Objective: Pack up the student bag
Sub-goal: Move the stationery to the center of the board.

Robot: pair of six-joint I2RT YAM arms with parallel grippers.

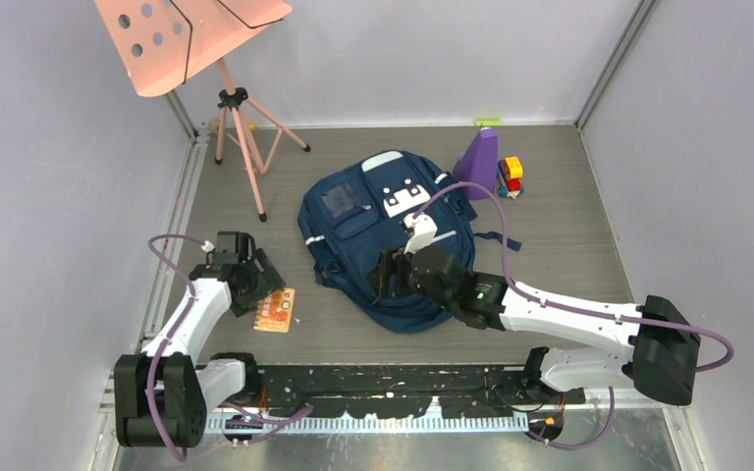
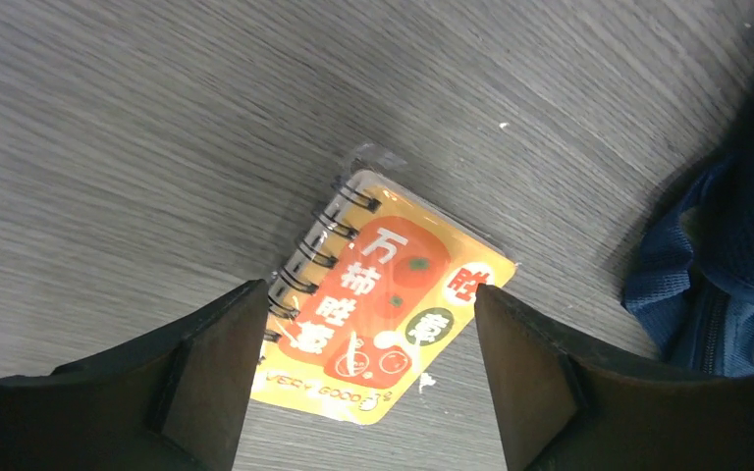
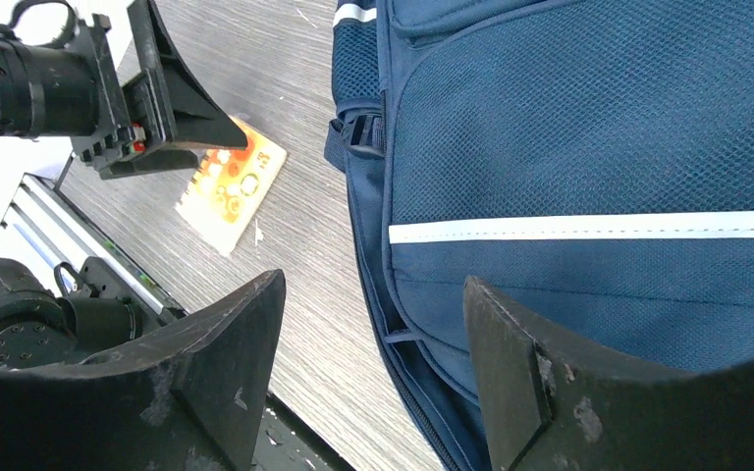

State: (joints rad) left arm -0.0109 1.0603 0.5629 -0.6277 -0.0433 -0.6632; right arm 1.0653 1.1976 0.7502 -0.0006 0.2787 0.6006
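Observation:
The student bag (image 1: 373,231), navy with white stripes, lies flat mid-table, front side up. An orange spiral-bound notebook (image 1: 275,309) lies on the table left of it. My left gripper (image 1: 258,285) hovers open just above the notebook (image 2: 383,294), one finger on each side and neither touching it. My right gripper (image 1: 393,277) is open over the bag's near left edge. In the right wrist view the zipper seam of the bag (image 3: 589,147) runs between the fingers (image 3: 373,278), with nothing gripped. That view also shows the notebook (image 3: 231,186) and the left gripper (image 3: 172,98).
A pink music stand (image 1: 187,39) on a tripod stands at the back left. A purple cone (image 1: 478,155) and a coloured toy block (image 1: 511,175) sit behind the bag on the right. A black rail (image 1: 383,388) runs along the near edge.

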